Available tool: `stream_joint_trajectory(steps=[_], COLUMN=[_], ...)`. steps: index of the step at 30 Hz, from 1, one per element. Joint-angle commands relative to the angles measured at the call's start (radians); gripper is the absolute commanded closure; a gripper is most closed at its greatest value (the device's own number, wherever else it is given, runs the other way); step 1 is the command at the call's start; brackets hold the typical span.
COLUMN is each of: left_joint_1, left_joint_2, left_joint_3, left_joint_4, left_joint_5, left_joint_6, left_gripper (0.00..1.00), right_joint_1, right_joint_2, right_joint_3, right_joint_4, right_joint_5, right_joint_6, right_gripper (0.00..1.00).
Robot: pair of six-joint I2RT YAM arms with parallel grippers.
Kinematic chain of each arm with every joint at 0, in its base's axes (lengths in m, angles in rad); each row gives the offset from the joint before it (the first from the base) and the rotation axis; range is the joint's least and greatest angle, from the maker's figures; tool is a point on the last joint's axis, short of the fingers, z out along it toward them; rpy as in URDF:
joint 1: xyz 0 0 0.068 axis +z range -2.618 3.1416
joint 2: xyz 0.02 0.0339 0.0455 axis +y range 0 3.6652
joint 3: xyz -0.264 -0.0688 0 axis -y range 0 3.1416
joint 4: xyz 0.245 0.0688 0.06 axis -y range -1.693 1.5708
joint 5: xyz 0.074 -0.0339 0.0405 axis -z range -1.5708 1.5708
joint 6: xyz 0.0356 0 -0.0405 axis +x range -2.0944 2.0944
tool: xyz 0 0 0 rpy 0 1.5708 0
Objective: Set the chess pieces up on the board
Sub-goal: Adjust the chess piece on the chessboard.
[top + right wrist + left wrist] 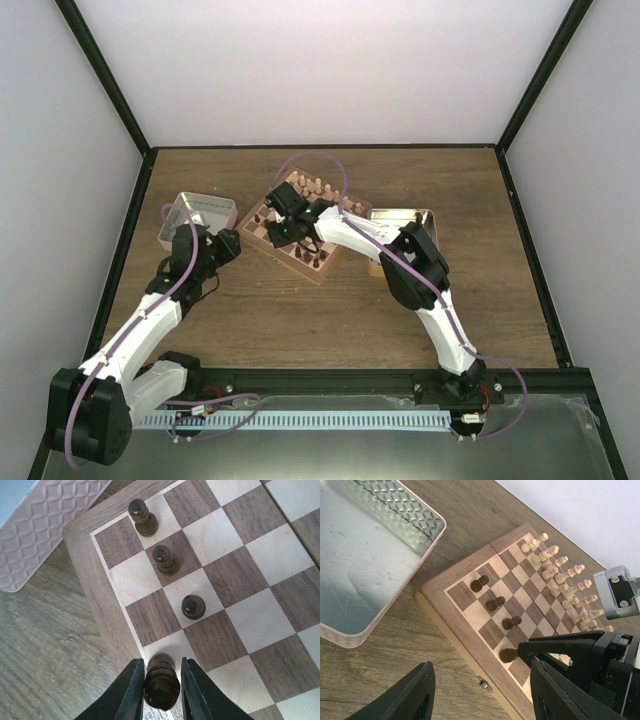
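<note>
The right gripper [161, 664] is pinching one dark chess piece [161, 682] between its two fingers. You can see this at the bottom middle of the right wrist view. The piece is at a light square right by the edge of the board [85, 565]. I cannot tell if it touches the square.

Three more dark pieces [165, 560] stand close by on the board, each on its own square. They make a slanted line going up toward the top left of that view.

The left gripper [480, 690] is spread wide with nothing in it. It sits at the bottom of the left wrist view, over the table [385, 680] just beside the board.

The pale pieces [560, 575] stand in two rows on the other side of the board, at the upper right of that view. A shiny tin [427, 547] lies at the upper left, near the board
</note>
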Motion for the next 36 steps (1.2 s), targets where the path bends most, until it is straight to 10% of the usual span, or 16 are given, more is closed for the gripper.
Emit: stream_joint_trajectory(steps=[1,13,24,36], left_joint_1=[0.006,0.006,0.005,0.005], left_joint_2=[0.002,0.004,-0.001,0.172], left_joint_3=[0.024,0.025,0.039,0.166], left_joint_4=[-0.002,-0.003,-0.012,-0.076], left_joint_5=[-0.009,-0.006,0.000,0.187], left_joint_6=[0.017,0.018,0.027,0.163], left_gripper=[0.46,0.46,0.45,0.39], right_joint_1=[0.007,0.007,0.005,-0.080], right_joint_2=[0.018,0.006,-0.041,-0.267], right_joint_3=[0.037,0.036,0.059,-0.168], right_joint_4=[-0.010,-0.001,-0.020,0.163], right_joint_5=[0.053,0.045,0.012,-0.047], right_joint_6=[-0.024,-0.027,0.033,0.238], right_gripper=[0.78,0.82,0.54,0.49])
